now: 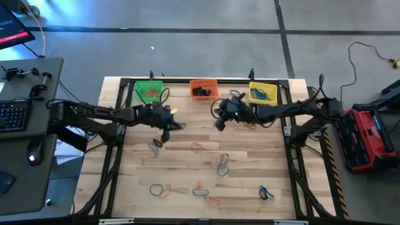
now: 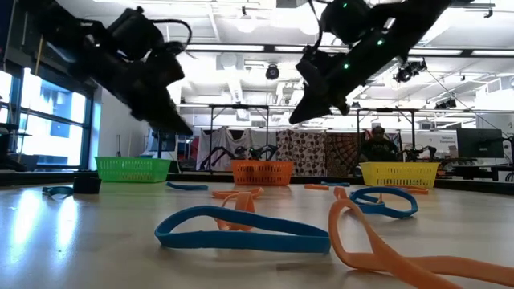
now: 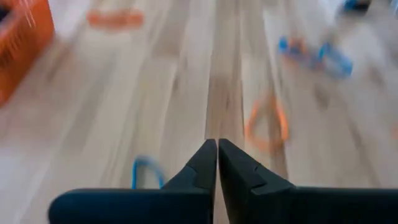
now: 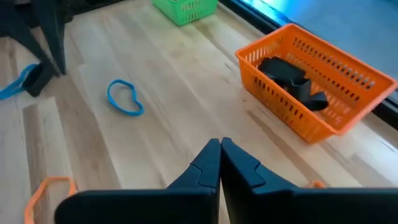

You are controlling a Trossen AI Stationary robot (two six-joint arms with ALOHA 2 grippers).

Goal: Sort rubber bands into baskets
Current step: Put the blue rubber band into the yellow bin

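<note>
Sorting step in progress: left gripper [image 1: 164, 135] hung well above the wooden table [image 1: 187, 169] with fingers pressed together and nothing visibly between them.
Right gripper [image 1: 220, 123], likewise closed and empty, waited near the red-orange mesh basket [image 1: 204, 88], which held black bands; green basket [image 1: 149, 91] and yellow basket [image 1: 263, 93] also held some. Loose rubber bands [image 1: 222, 164] lay scattered. A clean pick probably required reopening directly over one band.
</note>
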